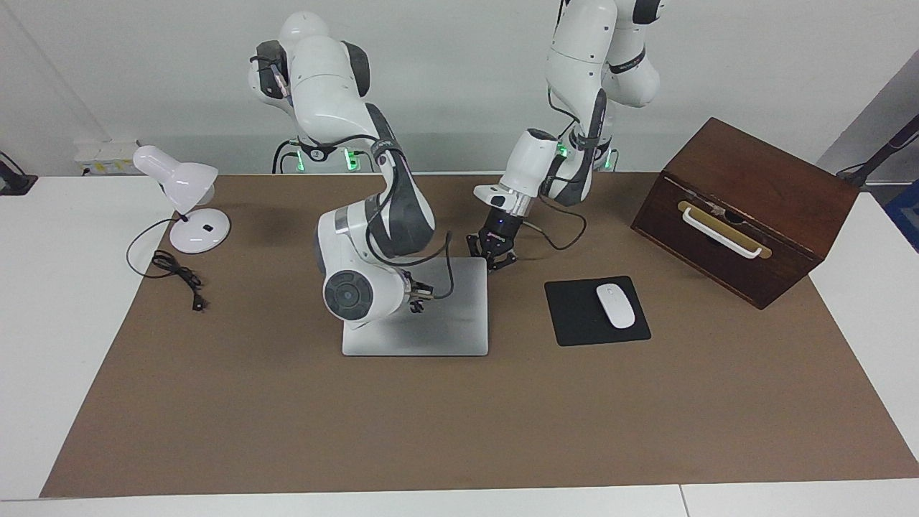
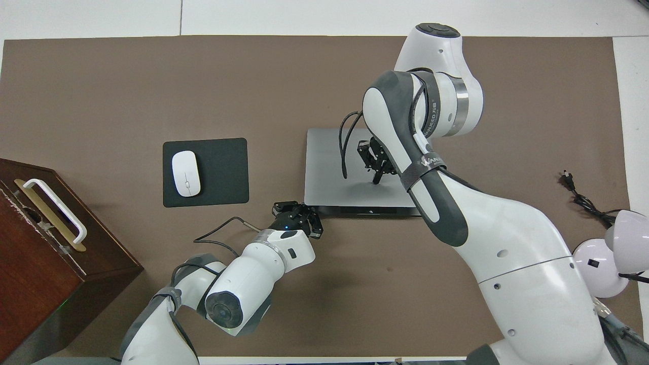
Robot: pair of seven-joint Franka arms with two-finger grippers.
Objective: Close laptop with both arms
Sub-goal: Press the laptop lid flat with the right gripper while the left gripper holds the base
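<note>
The silver-grey laptop lies flat on the brown mat with its lid down; it also shows in the overhead view. My right gripper points down over the middle of the lid, just above or on it, and also shows in the overhead view. My left gripper is low at the laptop's corner that is nearer to the robots, toward the left arm's end. It is open and empty, and also shows in the overhead view.
A black mouse pad with a white mouse lies beside the laptop toward the left arm's end. A wooden box with a white handle stands at that end. A white desk lamp with its cord stands at the right arm's end.
</note>
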